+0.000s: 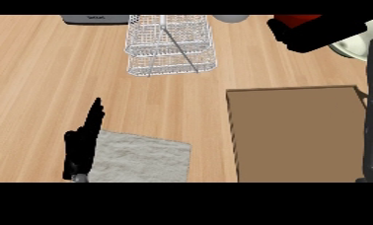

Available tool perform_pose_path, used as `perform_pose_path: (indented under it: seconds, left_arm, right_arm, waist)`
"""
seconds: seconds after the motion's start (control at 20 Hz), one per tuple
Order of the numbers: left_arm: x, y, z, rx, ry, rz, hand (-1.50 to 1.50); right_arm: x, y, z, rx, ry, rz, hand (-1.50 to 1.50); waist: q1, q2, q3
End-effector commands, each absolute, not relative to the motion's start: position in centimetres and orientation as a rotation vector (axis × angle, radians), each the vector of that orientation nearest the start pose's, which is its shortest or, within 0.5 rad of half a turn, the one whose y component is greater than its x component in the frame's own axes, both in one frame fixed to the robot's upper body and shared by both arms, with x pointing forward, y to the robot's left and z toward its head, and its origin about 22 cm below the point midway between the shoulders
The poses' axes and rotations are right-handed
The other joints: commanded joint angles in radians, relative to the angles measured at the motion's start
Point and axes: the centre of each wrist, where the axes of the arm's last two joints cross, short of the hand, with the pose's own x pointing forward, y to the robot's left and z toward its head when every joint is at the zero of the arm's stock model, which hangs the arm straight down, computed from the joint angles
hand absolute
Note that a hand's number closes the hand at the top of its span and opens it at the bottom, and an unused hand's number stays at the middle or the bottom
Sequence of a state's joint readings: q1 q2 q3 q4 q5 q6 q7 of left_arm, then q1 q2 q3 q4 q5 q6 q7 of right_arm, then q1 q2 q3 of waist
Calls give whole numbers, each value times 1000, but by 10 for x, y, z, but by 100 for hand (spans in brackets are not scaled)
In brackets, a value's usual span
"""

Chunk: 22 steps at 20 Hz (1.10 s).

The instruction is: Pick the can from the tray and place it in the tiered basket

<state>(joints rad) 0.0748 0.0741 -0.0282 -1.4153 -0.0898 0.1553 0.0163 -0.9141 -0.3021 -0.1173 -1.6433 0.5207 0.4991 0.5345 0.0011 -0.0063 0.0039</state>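
Nearest, my left hand [79, 145] rests left of the tray [299, 135], fingers straight and together, at the edge of a grey towel [142, 157]. Beyond the tray's far left corner stands the basket [169, 44]. Past its far right corner, my right hand [313, 36] has its fingers curled round the red can [295, 19].

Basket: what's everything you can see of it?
The basket is white wire mesh, two stacked tiers seen from above, the lower one jutting nearer. A thin grey rod slants across it. It stands upright on the wooden counter, far centre, and looks empty. Neither hand touches it: the left hand is low left, the right hand, curled round the can, far right.
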Motion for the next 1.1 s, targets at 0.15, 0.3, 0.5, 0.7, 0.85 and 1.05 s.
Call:
perform_pose_path:
  seconds: [0.15, 0.3, 0.5, 0.7, 0.85, 1.05]
  left_arm:
    - [202, 238, -58, 250, -1308, -32, 0]
    - [208, 245, -51, 247, -1309, -38, 0]
    - [218, 247, -44, 242, -1300, -16, 0]
    - [209, 234, -61, 227, -1302, -51, 0]
    - [226, 230, -47, 228, -1313, -41, 0]
    - [220, 241, -59, 239, -1313, -26, 0]
  right_arm:
    - [366, -169, 322, -744, -1715, 809, 150]
    - [381, -149, 332, -731, -1700, 779, 150]
    - [398, -130, 334, -740, -1691, 773, 150]
    - [421, -108, 311, -722, -1689, 831, 150]
    - [431, -87, 290, -691, -1683, 872, 150]
    - [441, -87, 281, -687, -1656, 946, 150]
  waist:
    - [17, 8, -4]
    - [20, 9, -4]
    - [21, 10, -4]
    - [32, 15, -5]
    - [33, 17, -5]
    - [21, 13, -5]
